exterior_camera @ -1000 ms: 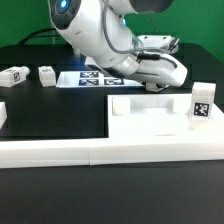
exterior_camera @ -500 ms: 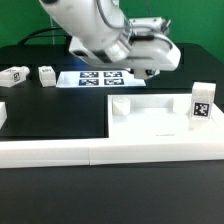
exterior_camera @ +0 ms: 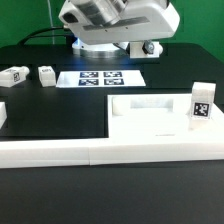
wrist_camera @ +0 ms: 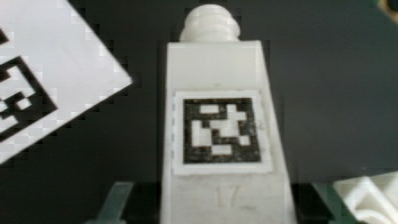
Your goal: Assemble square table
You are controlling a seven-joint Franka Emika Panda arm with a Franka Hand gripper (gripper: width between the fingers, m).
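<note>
In the wrist view a short white leg [wrist_camera: 222, 110] with a black-and-white tag and a threaded tip [wrist_camera: 214, 20] lies lengthwise between my fingers [wrist_camera: 118, 200]. My gripper [wrist_camera: 222, 205] is shut on it above the black table. In the exterior view the gripper [exterior_camera: 148, 47] hangs high at the back, behind the square tabletop [exterior_camera: 150, 118]. Another leg [exterior_camera: 201, 103] stands upright at the slab's corner on the exterior view's right. Two loose legs [exterior_camera: 14, 75] [exterior_camera: 46, 74] lie at the back on the exterior view's left.
The marker board [exterior_camera: 100, 77] lies flat at the back centre, and its corner shows beside the held leg [wrist_camera: 45, 80]. Long white border bars [exterior_camera: 110, 152] run along the front. A white block [exterior_camera: 3, 115] sits at the exterior view's left edge.
The arm has risen and drawn back from the tabletop's far edge. The gripper now hangs higher and slightly toward the exterior view's left, with the jaws unchanged.
</note>
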